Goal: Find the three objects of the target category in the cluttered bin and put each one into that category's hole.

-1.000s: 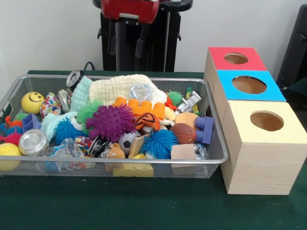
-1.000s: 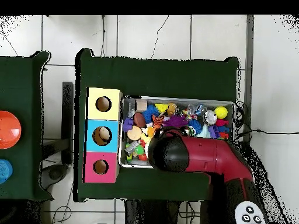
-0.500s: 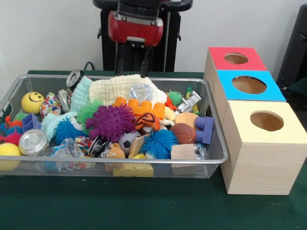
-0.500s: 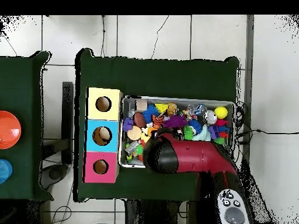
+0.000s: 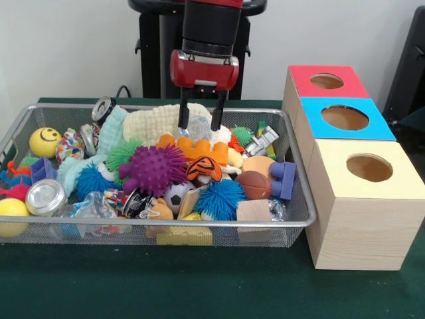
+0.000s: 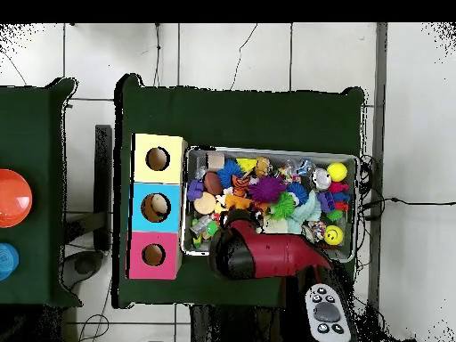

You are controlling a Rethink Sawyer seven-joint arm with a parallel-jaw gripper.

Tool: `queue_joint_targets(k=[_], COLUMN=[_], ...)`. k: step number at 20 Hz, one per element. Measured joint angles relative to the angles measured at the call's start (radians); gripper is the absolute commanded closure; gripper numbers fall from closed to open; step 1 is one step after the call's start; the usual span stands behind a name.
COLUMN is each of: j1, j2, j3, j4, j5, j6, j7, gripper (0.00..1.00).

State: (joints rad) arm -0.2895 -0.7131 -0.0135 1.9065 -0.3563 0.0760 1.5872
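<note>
gripper (image 5: 199, 125): fingers apart, nothing held, tips straddling a clear crinkly object (image 5: 197, 126), upper centre of frame
below gripper: cream knit cloth (image 5: 159, 123), orange block (image 5: 196, 149)
bin (image 5: 292, 199): centre-left, packed with toys
boxes: red (image 5: 325, 81), blue (image 5: 345, 118), yellow (image 5: 368, 169), right side

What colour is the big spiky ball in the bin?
Purple; the spiky ball shows best in the front view.

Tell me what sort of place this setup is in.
Probably a robotics lab test station: a green-covered table on a tiled floor holds a wire mesh bin crammed with small toys, three wooden sorting boxes with red, blue and yellow holed tops, and a red robot arm's gripper above the bin.
</note>
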Motion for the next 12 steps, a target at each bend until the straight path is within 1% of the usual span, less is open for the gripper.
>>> queue_joint_targets(k=[4,8,10,12], j1=[-0.01,-0.023,-0.032,-0.045], j2=[0.005,0.0,-0.01,-0.035], j3=[-0.008,-0.009,-0.009,-0.01], j4=[0.043,0.067,0.08,0.102], j5=[0.011,0.017,0.021,0.028], j6=[-0.01,-0.01,-0.01,-0.004], j7=[0.0,0.0,0.0,0.0], gripper=[0.0,0.0,0.0,0.0])
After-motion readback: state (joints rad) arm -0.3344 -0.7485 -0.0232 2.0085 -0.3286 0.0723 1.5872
